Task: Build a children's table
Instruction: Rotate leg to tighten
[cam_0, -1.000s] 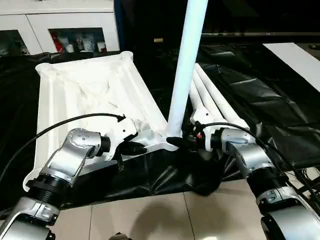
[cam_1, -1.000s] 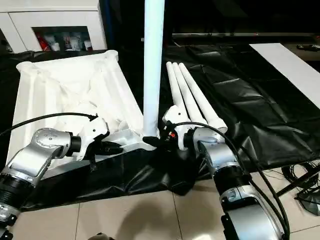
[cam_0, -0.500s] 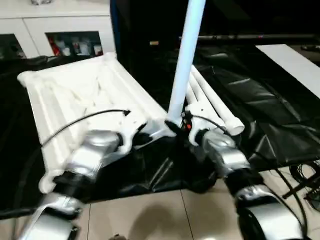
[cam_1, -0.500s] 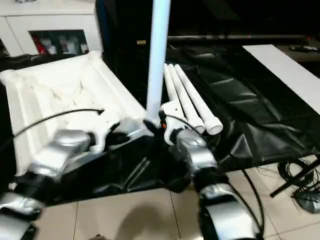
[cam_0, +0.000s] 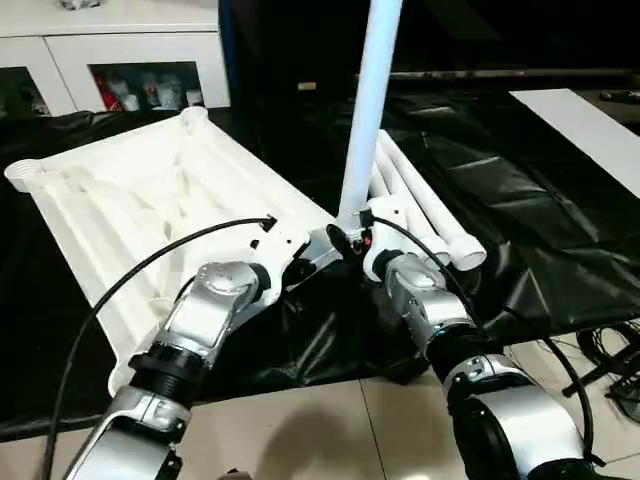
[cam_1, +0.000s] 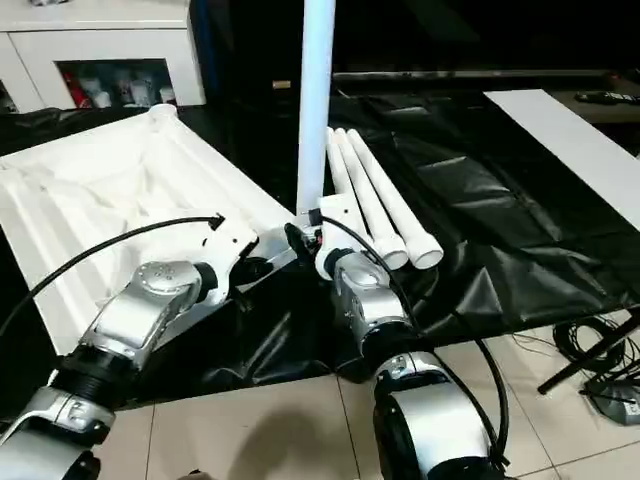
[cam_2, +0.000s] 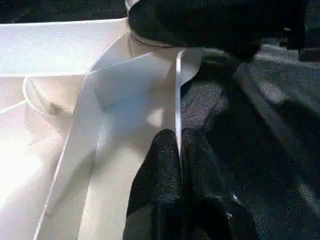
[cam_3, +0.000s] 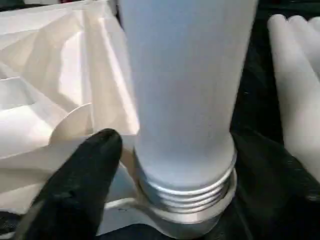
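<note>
The white table top (cam_0: 150, 200) lies upside down on a black sheet, ribbed side up, with round sockets at its corners. One white leg (cam_0: 368, 110) stands upright in the near right corner socket; its threaded base (cam_3: 185, 187) shows above the socket. My right gripper (cam_0: 345, 240) is open around this leg's base, a finger (cam_3: 90, 170) on each side. My left gripper (cam_2: 179, 140) is shut on the thin rim of the table top beside that corner. Three more legs (cam_0: 430, 205) lie side by side to the right.
The black sheet (cam_0: 530, 200) hangs over the front edge down to a tiled floor (cam_0: 300, 430). A white cabinet (cam_0: 110, 60) with glass doors stands at the back left, a white board (cam_0: 585, 115) at the back right. Cables (cam_0: 610, 350) lie on the floor at right.
The table top has swung, its far end going left, and the corner with the upright leg sits farther from me. Both arms reach farther forward; the left grip is unchanged, the right gripper is opening.
</note>
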